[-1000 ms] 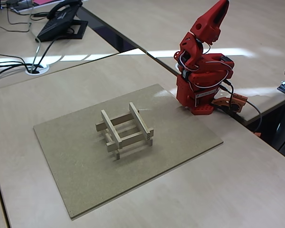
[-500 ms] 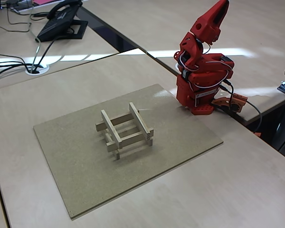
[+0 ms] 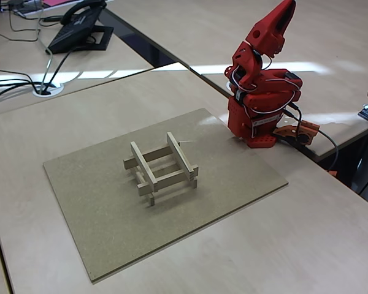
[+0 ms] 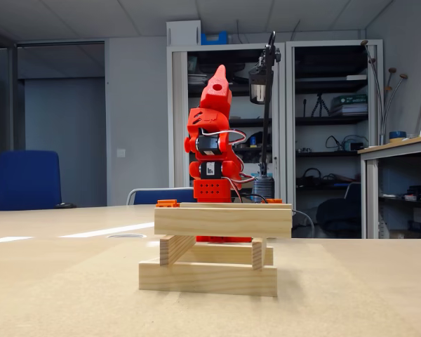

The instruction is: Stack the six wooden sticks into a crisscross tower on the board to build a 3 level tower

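A crisscross tower (image 3: 161, 167) of pale wooden sticks stands three levels high near the middle of the brownish board (image 3: 98, 208). Seen low from the front, the tower (image 4: 217, 249) shows a long stick on top, two stick ends in the middle level and a long stick at the bottom. The red arm (image 3: 260, 104) is folded up at the board's far right corner, well away from the tower. My gripper (image 3: 281, 18) points up and away with its jaws together and nothing in it; the low fixed view shows the gripper (image 4: 218, 77) behind the tower.
A black desk phone (image 3: 80, 27) and cables (image 3: 18, 86) lie on the neighbouring table at the back left. An orange clamp and cable (image 3: 300, 131) sit by the arm's base. Shelves and a blue chair (image 4: 24, 179) stand behind.
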